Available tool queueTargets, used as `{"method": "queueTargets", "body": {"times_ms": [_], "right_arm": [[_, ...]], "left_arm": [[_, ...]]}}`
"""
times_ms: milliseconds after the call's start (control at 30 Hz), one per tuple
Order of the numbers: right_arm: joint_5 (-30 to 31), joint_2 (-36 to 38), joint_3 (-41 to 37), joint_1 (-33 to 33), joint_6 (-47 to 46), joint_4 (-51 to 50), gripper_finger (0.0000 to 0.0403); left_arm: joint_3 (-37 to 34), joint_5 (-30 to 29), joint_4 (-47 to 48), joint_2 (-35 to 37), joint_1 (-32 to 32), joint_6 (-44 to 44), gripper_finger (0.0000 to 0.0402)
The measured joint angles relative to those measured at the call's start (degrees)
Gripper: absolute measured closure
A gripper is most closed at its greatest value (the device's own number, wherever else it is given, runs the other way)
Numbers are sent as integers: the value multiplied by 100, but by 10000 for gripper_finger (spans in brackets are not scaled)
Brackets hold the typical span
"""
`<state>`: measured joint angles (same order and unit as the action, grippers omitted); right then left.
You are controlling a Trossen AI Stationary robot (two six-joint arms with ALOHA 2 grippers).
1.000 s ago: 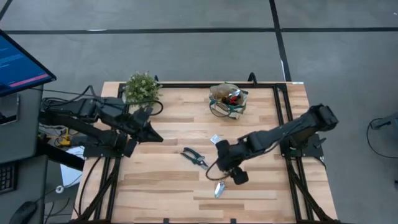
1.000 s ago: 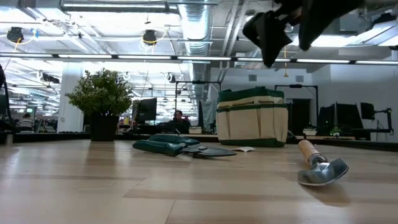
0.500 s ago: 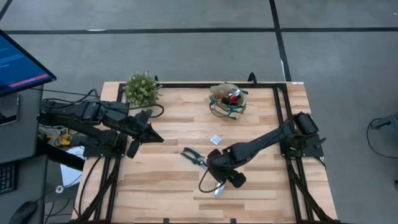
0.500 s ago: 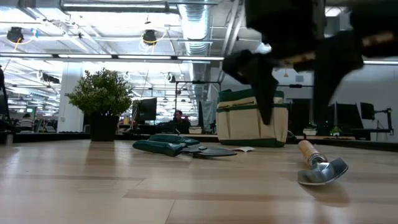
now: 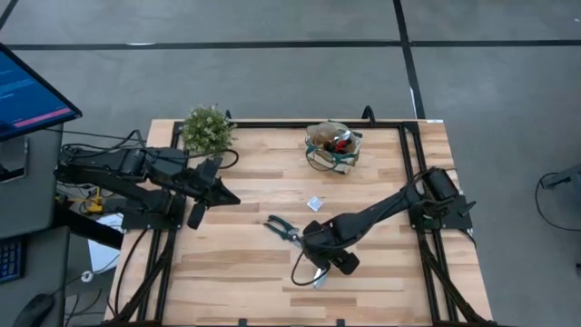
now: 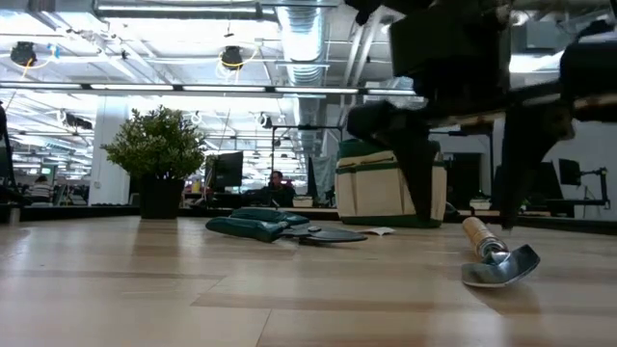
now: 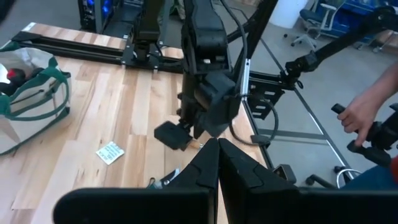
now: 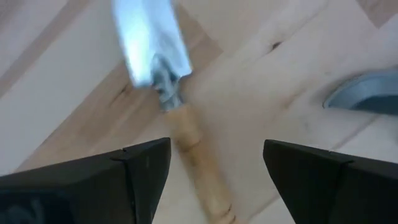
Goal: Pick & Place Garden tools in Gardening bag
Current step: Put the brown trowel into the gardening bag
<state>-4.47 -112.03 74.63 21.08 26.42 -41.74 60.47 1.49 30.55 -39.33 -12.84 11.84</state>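
Right hand (image 5: 320, 270) down low over the trowel (image 5: 320, 275), fingers spread wide and straddling the wooden handle (image 8: 196, 163), not clamped on anything. From the wrist view, handle sitting in the gap between the two dark fingers (image 8: 146, 174), silver blade (image 8: 151, 38) pointing away from them. In the low view, trowel (image 6: 494, 258) flat on the worktop (image 6: 193, 289), hand (image 6: 461, 154) hanging right above the handle end, fingertips not quite down on the wood.

Going by the top-down view with the worktop centre as the dial: trowel around 6 o'clock, near the front edge. Shears (image 5: 283, 228) just off centre, at about 10 o'clock from the trowel, lying flat and close beside the right arm. Tiny white packet (image 5: 314, 203) at roughly 12 o'clock from the trowel, apart from everything. Bag (image 5: 332, 148) at 12 o'clock near the back edge, upright, with something red and black (image 5: 342, 140) poking out of it. Plant (image 5: 207, 128) at about 10 o'clock, back corner.

Left hand (image 5: 211, 195) parked at 9 o'clock over the worktop's left side, fingers pressed together, holding nothing.

A person's hand (image 7: 360, 112) visible past the worktop in the left wrist view, gripping something dark.
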Motion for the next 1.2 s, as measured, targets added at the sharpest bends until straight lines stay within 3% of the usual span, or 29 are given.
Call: {"method": "queueTargets", "body": {"times_ms": [367,700,1200], "right_arm": [[101,-330,18,70,-95,77,170],[15,-323,11,52,-671,47,343],[-192,-175,555,-175,-1939,-43,348]], "left_arm": [[0,-7,-56,-2,2,0,396],[0,-65,-97,-2,2,0,396],[0,-65,-107,-2,2,0,396]]}}
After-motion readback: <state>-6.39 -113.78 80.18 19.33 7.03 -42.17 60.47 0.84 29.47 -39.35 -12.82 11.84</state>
